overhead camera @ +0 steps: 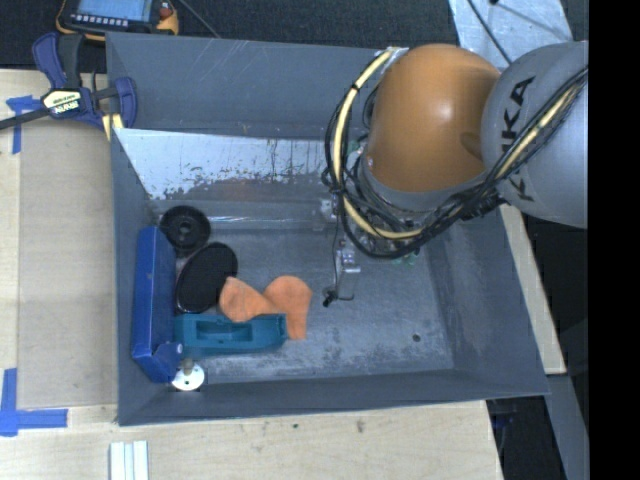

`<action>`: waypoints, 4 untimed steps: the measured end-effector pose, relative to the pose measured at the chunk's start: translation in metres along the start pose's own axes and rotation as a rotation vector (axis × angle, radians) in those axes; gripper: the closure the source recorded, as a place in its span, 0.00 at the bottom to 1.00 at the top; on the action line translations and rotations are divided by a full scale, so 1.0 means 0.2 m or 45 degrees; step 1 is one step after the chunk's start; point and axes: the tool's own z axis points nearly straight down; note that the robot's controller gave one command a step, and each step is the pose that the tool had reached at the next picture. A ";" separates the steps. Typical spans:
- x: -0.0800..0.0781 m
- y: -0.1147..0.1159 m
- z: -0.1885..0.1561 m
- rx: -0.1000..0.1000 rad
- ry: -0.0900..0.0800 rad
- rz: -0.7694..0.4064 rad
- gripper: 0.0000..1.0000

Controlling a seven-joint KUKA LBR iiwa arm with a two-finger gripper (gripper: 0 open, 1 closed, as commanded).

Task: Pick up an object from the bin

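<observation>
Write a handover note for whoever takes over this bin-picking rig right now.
Gripper: low over the bare floor of the bin, just right of the orange soft piece; nothing seen in it.
Things: heaped at the bin's left, namely black disc, black oval, teal tool and long blue bar by the wall.
Done: nothing picked yet.
Left: grasp one thing and lift it out.

The cloth [266,298] is orange, the block [228,334] seemingly teal-blue.

We see moderate light from above. Glare whitens the far wall of the bin [230,158]; the orange cover [430,118] shines softly; the arm [545,128] shades the floor beneath.
</observation>
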 end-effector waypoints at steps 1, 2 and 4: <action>-0.01 0.00 -0.02 -0.001 -0.011 0.002 0.00; 0.05 0.15 0.17 0.000 -0.022 -0.024 0.00; 0.28 0.35 0.58 0.000 0.000 0.113 1.00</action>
